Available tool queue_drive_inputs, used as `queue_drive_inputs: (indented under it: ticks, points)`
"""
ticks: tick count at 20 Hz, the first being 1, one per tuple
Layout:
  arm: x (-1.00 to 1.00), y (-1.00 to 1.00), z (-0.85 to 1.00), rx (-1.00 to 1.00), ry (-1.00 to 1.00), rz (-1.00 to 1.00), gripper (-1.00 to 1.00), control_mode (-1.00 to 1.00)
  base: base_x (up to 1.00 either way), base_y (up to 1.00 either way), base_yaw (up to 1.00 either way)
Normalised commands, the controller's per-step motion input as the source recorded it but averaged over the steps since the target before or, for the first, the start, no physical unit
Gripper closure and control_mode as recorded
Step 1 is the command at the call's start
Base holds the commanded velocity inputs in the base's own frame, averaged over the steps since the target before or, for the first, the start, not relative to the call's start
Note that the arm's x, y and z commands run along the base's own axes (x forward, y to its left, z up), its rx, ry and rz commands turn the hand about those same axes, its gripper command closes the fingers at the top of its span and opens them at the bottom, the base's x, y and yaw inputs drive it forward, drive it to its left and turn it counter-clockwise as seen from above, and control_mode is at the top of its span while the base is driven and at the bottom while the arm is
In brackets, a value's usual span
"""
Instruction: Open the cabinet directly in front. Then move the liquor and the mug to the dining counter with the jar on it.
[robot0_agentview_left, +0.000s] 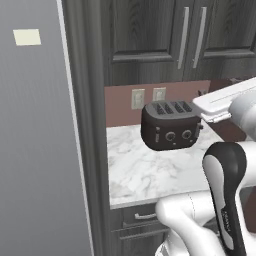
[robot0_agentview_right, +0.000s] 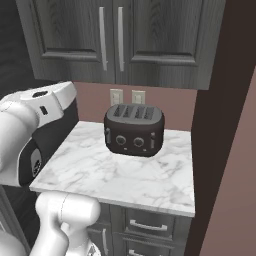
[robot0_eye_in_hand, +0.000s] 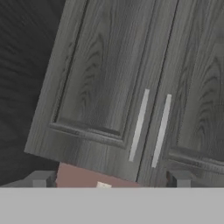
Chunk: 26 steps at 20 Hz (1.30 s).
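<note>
The cabinet (robot0_eye_in_hand: 105, 87) is a dark grey wood-grain wall unit with both doors shut. Its two silver bar handles (robot0_eye_in_hand: 139, 124) run side by side at the middle seam. It hangs above the counter in the left base view (robot0_agentview_left: 150, 30) and in the right base view (robot0_agentview_right: 75, 35). My gripper (robot0_eye_in_hand: 109, 179) is open and empty, its two fingertips (robot0_eye_in_hand: 39, 178) spread wide. It points at the doors from a distance, below the handles. The liquor, the mug, the jar and the dining counter are out of view.
A dark four-slot toaster (robot0_agentview_left: 170, 125) stands on a small marble counter (robot0_agentview_right: 115, 175) beneath the cabinet. Two wall outlets (robot0_agentview_right: 125, 96) sit behind it. Grey drawers (robot0_agentview_right: 150, 225) lie under the counter. A tall grey panel (robot0_agentview_left: 35, 150) closes off the left side.
</note>
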Motion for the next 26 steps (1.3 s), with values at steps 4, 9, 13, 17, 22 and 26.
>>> queue_drive_inputs:
  ticks: [4, 9, 13, 17, 22, 26]
  points:
    - [0.0, -0.22, 0.0, 0.26, 0.0, -0.09, -1.0, -1.0, 0.0, 0.0, 0.0]
    - [0.09, -0.01, 0.0, 0.0, 0.0, 0.0, -1.0, -1.0, 0.0, 0.0, 0.0]
    - [0.51, -0.25, 0.07, 0.08, 0.02, 0.0, -1.0, -1.0, 0.0, 0.0, 0.0]
    - [0.41, -0.47, 0.09, 0.12, 0.0, 0.01, -1.0, -1.0, 0.0, 0.0, 0.0]
    - [0.52, -0.3, 0.02, 0.06, 0.03, 0.08, -1.0, -1.0, 0.0, 0.0, 0.0]
    - [0.67, -0.03, 0.0, 0.0, 0.05, 0.02, -1.0, -1.0, 0.0, 0.0, 0.0]
